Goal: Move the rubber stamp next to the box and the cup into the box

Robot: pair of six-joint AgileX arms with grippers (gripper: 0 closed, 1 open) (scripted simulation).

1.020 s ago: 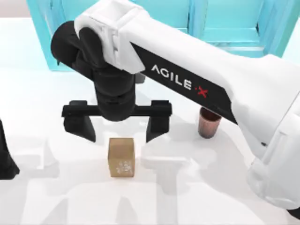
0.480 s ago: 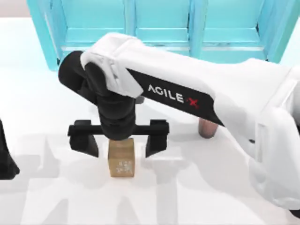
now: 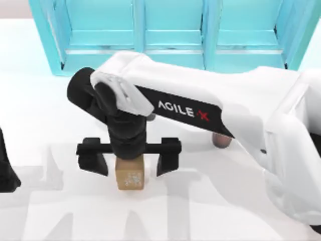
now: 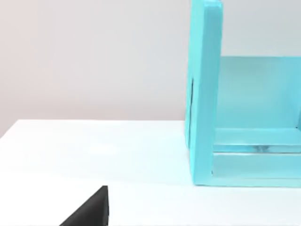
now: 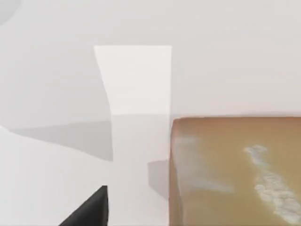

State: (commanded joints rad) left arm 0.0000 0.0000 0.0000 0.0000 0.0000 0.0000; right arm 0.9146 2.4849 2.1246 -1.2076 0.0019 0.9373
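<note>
Right gripper [image 3: 130, 159] low over the white table [image 3: 60, 211], near the middle of the top view, fingers spread wide — one black finger [image 3: 93, 159] to one side of the rubber stamp [image 3: 131, 178], the other to the opposite side, neither touching it. Stamp upright directly beneath the wrist and between the two fingers, top face covered by the wrist, whitish speckled mark on the visible front face. Nothing clamped yet. Same golden-tan block [image 5: 235, 172] close under the right wrist camera, speckled mark across its surface, a dark finger tip [image 5: 89, 209] apart from it.

Cup [image 3: 220, 140] well off to the gripper's right, mostly hidden beneath the white forearm — only a reddish-brown sliver visible, probably upright, though hard to confirm. Turquoise shelving unit [image 3: 170, 30] beyond the gripper along the table's far edge.

Left gripper [image 3: 6, 168] parked at the table's left edge, well apart from the stamp; open or closed, cannot tell. Shelving unit's side panel [image 4: 204, 94] and a dark finger tip [image 4: 89, 209] in the left wrist view.
</note>
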